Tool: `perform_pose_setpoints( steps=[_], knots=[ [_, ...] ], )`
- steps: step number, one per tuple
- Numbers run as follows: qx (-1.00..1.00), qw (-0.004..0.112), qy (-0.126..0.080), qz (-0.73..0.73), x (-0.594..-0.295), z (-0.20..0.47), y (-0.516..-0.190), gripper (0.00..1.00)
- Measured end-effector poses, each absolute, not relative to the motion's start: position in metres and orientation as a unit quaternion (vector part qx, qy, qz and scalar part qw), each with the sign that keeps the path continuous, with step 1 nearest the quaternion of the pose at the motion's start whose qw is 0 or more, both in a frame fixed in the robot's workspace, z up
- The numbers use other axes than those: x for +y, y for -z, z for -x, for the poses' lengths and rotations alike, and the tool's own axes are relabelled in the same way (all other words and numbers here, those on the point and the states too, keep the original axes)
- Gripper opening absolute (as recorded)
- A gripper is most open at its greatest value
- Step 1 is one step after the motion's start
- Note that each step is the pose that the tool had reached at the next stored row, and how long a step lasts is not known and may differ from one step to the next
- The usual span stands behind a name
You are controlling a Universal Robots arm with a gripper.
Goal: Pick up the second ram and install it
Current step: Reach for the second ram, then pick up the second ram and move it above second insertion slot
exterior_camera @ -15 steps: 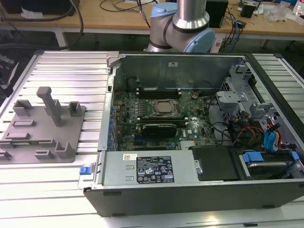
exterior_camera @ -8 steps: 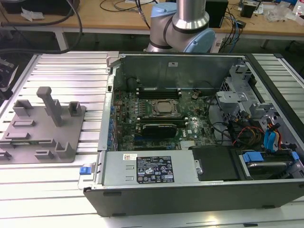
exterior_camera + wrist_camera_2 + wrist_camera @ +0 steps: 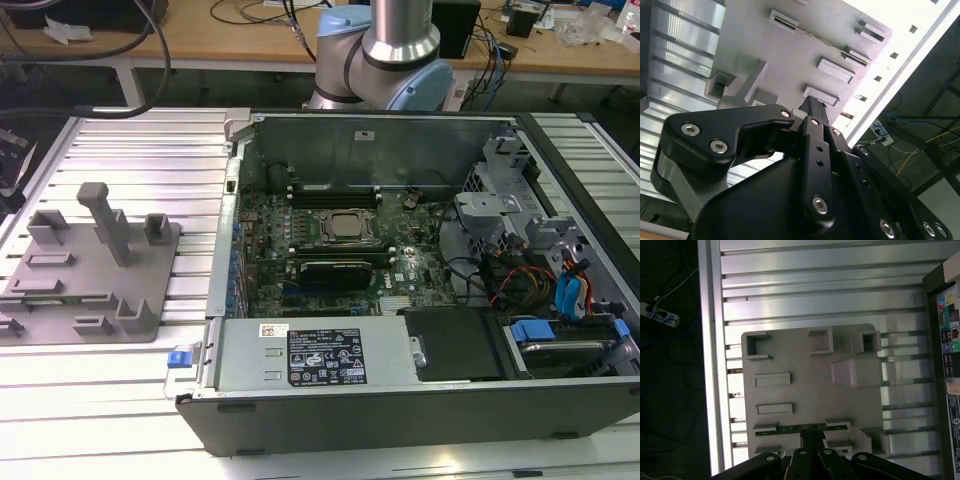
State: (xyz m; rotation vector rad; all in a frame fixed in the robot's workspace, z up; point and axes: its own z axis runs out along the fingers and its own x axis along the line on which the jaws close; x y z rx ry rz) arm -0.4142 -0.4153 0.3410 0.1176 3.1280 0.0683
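One second ram (image 3: pixel 790 429), a thin green board seen edge-on, stands in a slot of the one grey holder tray (image 3: pixel 150 275) at the exterior view's left, near the one gripper (image 3: pixel 813 438), whose claw is closed.

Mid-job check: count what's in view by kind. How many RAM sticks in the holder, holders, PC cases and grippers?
RAM stick: 1
Holder: 1
PC case: 1
Gripper: 1
Total: 4
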Motion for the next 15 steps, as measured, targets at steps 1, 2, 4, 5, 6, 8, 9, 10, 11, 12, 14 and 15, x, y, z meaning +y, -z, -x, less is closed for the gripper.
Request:
perform_pose_setpoints(
  steps=[1,2,4,5,6,8,9,10,11,12,14,15],
  knots=[
    [0.999,0.005,-0.022,-0.038,-0.4153,0.4142,-0.3410,0.08],
    [0.999,0.005,-0.022,-0.038,-0.4153,0.4142,-0.3409,0.08],
    [0.999,0.005,-0.022,-0.038,-0.4153,0.4143,-0.3408,0.08],
    [0.999,0.005,-0.022,-0.038,-0.4153,0.4143,-0.3408,0.08],
    [0.999,0.005,-0.022,-0.038,-0.4153,0.4143,-0.3407,0.08],
    [0.999,0.005,-0.022,-0.038,-0.4153,0.4144,-0.3406,0.08],
    [0.999,0.005,-0.022,-0.038,-0.4153,0.4145,-0.3406,0.08],
    [0.999,0.005,-0.022,-0.038,-0.4153,0.4145,-0.3405,0.08],
    [0.999,0.005,-0.022,-0.038,-0.4153,0.4144,-0.3403,0.08],
    [0.999,0.005,-0.022,-0.036,-0.4152,0.4144,-0.3403,0.08],
    [1.000,0.004,-0.022,-0.005,-0.4153,0.4143,-0.3404,0.08],
    [1.000,0.004,-0.022,0.016,-0.4153,0.4143,-0.3404,0.08]
  ],
)
